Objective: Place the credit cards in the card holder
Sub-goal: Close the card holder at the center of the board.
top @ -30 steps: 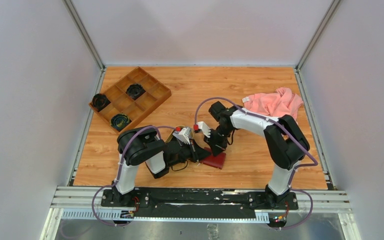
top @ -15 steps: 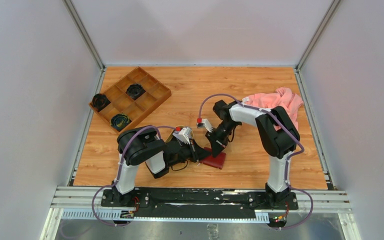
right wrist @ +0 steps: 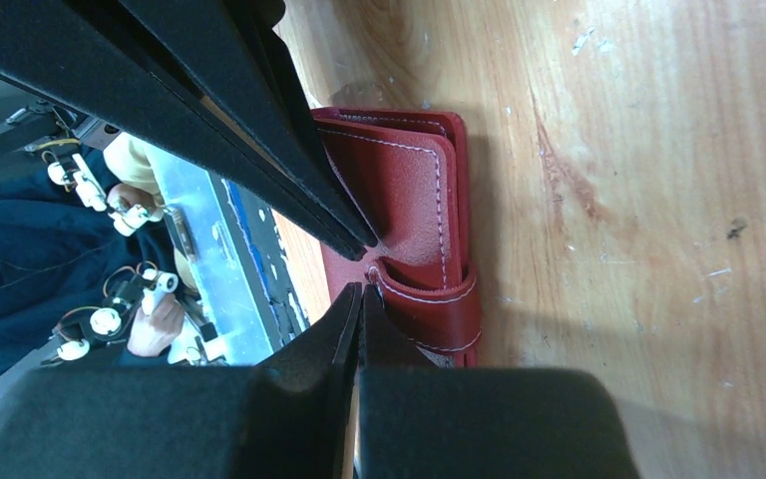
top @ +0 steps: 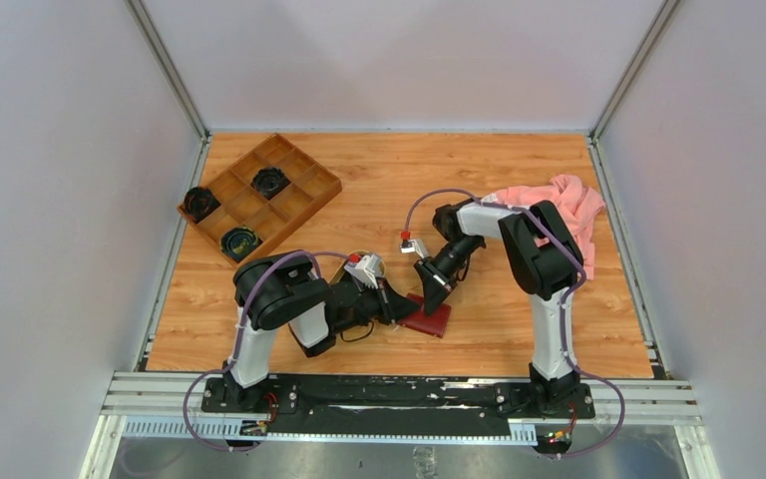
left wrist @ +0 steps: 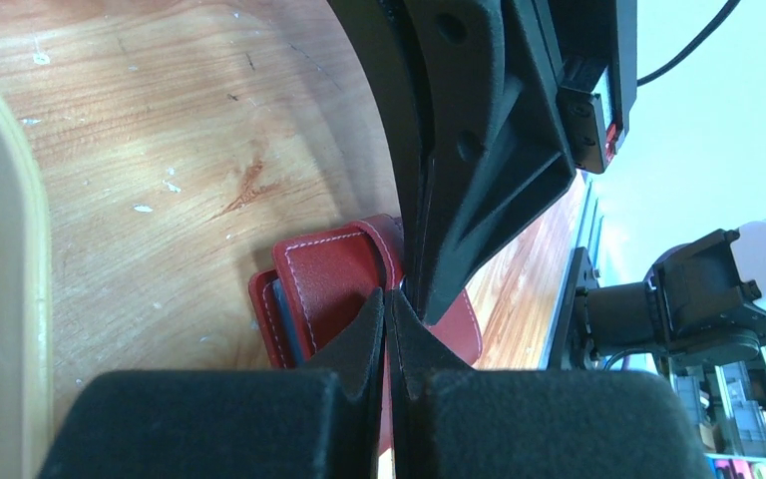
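Wood table [top: 389, 170] fills the overhead view, with the box [top: 304, 195] at upper left and the pink cloth [top: 559, 200] at upper right, both where they were. Your right arm [top: 529, 249] is what moved. Over the last second its elbow has swung in from the right toward centre frame, while its tip stayed at the holder. The left arm [top: 279, 289] has barely shifted.

A tan tray [left wrist: 0, 249] rim runs down the left of the left wrist view. The holder [top: 431, 319] lies folded just below centre, unmoved.

Both pincers meet on it. The left gripper [left wrist: 387, 297] is pressed together with its tips on the red leather. The right gripper [right wrist: 359, 291] is pressed together too, with its tips at the strap [right wrist: 429, 299]. A thin tan line shows between the left fingers [right wrist: 249, 90] in the right wrist view, but you can't tell whether that is a card. A blue edge, likely a card, shows between the holder's layers in the left wrist view.

My reading is that you've re-posed, not progressed. The holder is folded, but likely a card is in already.
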